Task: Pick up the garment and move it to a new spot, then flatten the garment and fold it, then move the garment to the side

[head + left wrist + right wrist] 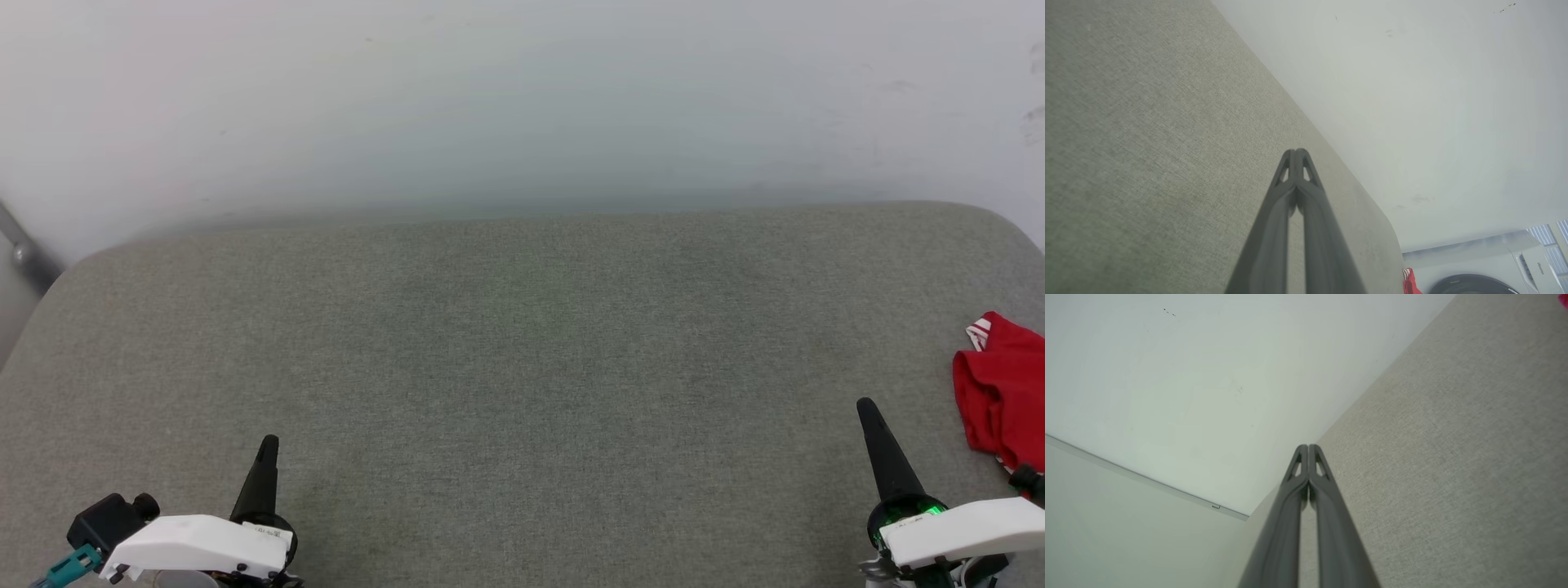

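- Left fingers (263, 478) are closest to us, at the bottom left of the head view. They are dark and pressed together, and they hold nothing.
- Right fingers (883, 453) are at the bottom right. They are pressed together too, and they hold nothing.
- Both pairs point up the view, over a grey cloth surface (522, 367).
- The garment (1000, 392) is red, with a bit of red and white stripes at its top. It lies in a crumpled heap on the surface, at the far right edge of the head view. The edge cuts part of it off.
- The garment is near the right fingers, off to their right, and does not touch them. It is well apart from the left fingers.
- A dark bit of the right arm shows in front of the garment's low edge. I cannot tell if they touch.
- A pale wall (522, 98) stands behind the surface.
- In the left wrist view, the left fingers (1274, 237) meet tip to tip. A small red bit of the garment (1410, 282) peeks in at the bottom, beside a white washer (1506, 261) with a dark round door.
- In the right wrist view, the right fingers (1331, 531) meet tip to tip as well.
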You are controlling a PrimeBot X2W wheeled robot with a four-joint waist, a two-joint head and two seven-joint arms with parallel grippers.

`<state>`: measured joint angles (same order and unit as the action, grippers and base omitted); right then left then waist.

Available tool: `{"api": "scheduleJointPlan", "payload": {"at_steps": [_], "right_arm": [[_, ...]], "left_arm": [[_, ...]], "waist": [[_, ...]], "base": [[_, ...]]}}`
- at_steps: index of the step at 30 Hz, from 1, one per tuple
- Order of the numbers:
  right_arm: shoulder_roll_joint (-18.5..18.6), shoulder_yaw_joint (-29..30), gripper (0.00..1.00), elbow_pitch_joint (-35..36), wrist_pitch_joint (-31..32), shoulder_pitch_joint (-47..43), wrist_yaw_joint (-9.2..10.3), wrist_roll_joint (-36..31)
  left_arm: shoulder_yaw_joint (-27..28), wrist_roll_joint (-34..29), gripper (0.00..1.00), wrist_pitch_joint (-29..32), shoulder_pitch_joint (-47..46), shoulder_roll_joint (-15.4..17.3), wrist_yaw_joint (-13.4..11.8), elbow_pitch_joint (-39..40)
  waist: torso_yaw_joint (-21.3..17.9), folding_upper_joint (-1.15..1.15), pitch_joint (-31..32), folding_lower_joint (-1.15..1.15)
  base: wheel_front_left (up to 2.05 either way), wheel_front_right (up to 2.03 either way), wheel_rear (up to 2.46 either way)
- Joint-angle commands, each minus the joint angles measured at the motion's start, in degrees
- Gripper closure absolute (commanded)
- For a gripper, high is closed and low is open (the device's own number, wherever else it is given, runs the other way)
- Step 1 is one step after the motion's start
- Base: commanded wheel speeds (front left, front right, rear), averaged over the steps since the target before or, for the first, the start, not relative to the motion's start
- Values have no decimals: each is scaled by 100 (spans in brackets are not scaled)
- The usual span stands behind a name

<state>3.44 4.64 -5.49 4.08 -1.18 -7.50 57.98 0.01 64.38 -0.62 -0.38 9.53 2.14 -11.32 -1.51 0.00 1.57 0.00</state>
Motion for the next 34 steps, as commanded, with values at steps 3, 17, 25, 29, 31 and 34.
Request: {"api": "scheduleJointPlan", "payload": {"at_steps": [3, 17, 25, 29, 31, 34], "right_arm": [[39, 13, 100, -30, 10, 178, 0, 329], [36, 31, 100, -235, 50, 321, 1, 1116], [32, 45, 100, -348, 74, 413, 1, 1559], [30, 53, 100, -405, 82, 442, 1, 1771], [29, 57, 100, -433, 89, 463, 1, 1871], [27, 63, 100, -471, 98, 499, 1, 2022]], "left_arm": [[84, 261, 100, 67, -183, -40, 78, 14], [229, 886, 100, 234, -295, -198, 197, -56], [316, 1239, 100, 324, -355, -285, 261, -97], [355, 1411, 100, 366, -388, -331, 300, -117], [371, 1493, 100, 389, -408, -351, 312, -126], [397, 1609, 100, 420, -420, -380, 333, -141]], "waist": [[8, 0, -9, 0], [37, 0, -42, 0], [54, 0, -62, 0], [63, 0, -73, 0], [67, 0, -78, 0], [74, 0, -85, 0]], "base": [[0, 0, 0], [0, 0, 0], [0, 0, 0], [0, 0, 0], [0, 0, 0], [0, 0, 0]]}}
